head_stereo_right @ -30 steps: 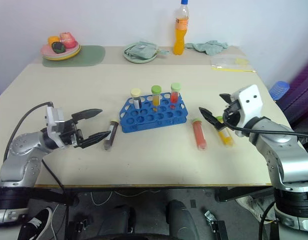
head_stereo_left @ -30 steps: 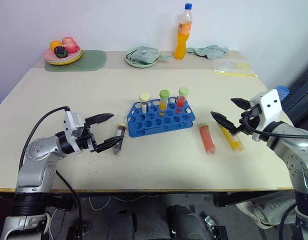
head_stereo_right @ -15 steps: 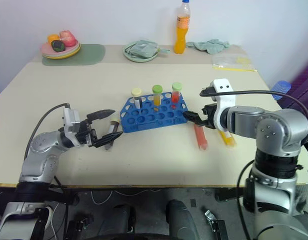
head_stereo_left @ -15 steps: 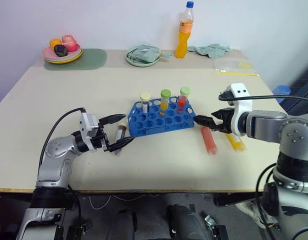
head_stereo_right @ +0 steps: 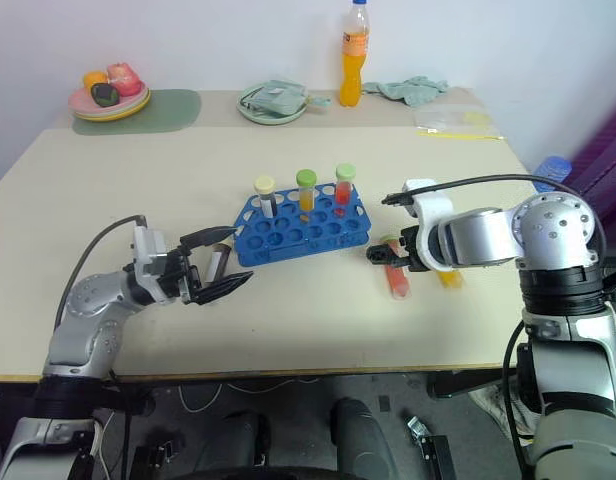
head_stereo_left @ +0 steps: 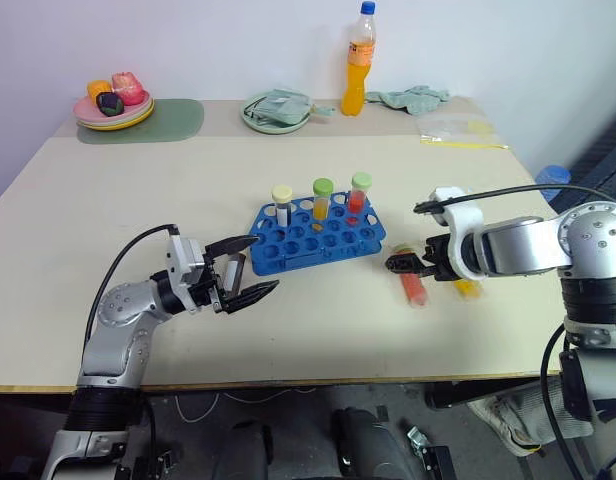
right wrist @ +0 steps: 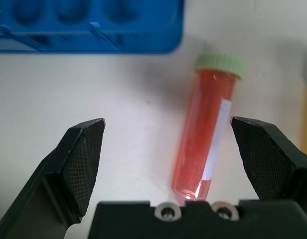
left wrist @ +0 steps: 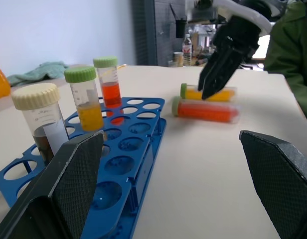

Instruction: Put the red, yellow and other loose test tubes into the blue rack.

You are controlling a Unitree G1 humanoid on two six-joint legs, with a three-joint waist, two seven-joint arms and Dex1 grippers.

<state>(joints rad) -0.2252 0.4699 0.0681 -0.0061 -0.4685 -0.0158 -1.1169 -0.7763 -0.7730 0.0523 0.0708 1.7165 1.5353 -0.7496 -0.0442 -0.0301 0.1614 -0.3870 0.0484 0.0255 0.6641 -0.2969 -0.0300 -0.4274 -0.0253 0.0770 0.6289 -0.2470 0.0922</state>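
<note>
Between the wide-open fingers of the left claw (head_stereo_left: 240,270), a dark test tube (head_stereo_left: 232,272) is lying beside the blue rack (head_stereo_left: 313,238). Under the right claw (right wrist: 179,152), also gaping and empty, the red tube (right wrist: 206,129) is lying on the surface (head_stereo_left: 188,190), its long axis running from claw to rack, green cap rackward. The tube is sitting off-centre, so closing now is risking a roll away from the yellow tube (head_stereo_right: 447,277).

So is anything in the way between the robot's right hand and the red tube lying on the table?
No, nothing visible is. The right gripper hangs over the red tube with its jaws wide open, the tube lies between them, and the yellow tube is beside it. The blue rack sits off to one side.
</note>
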